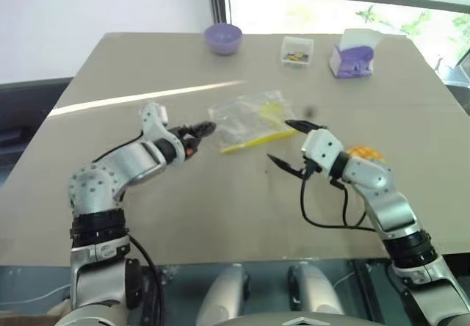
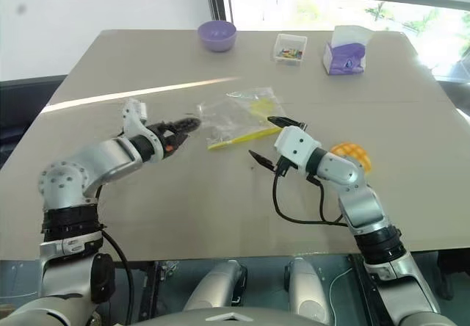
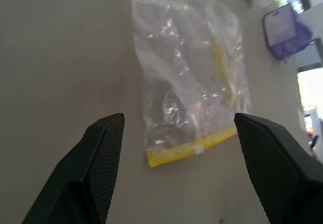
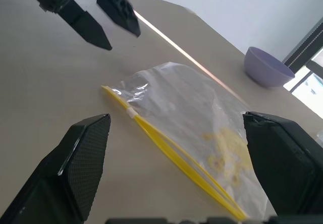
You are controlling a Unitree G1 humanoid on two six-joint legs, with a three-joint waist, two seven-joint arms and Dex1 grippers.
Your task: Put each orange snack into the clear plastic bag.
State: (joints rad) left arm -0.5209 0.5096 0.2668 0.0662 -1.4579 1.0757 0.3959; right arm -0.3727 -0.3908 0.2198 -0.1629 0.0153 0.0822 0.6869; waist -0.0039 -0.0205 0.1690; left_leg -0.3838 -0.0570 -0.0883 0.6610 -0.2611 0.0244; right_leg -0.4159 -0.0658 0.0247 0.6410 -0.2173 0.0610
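A broad beige table (image 1: 147,216) stands before a bright window, a streak of sunlight running across its left half. Both robot arms reach in over the near edge toward the middle.

The clear plastic bag (image 1: 248,117) lies flat and crinkled at the centre of the table, its yellow seal strip (image 1: 251,142) along the edge nearest the robot. Something yellowish shows through the film, but I cannot tell what it is. The bag looks empty of any bun.

The left gripper (image 1: 203,130) hangs just beside the bag's left corner, pointing toward it; in the left wrist view its two black fingers (image 3: 96,158) stand spread wide, the seal strip lying between them on the table, nothing pinched. The right gripper (image 1: 288,144) sits just off the right end of the strip, its fingers (image 4: 81,158) likewise splayed far apart and empty, the bag framed between them in the right wrist view.

The orange snack (image 2: 351,154) rests on the table to the right, tucked close behind the right forearm and well apart from the bag.

Along the far edge stand a purple bowl (image 1: 222,37), a purple-and-white tissue box (image 1: 352,58), and between them a small clear box (image 1: 297,51) of colourful bits.
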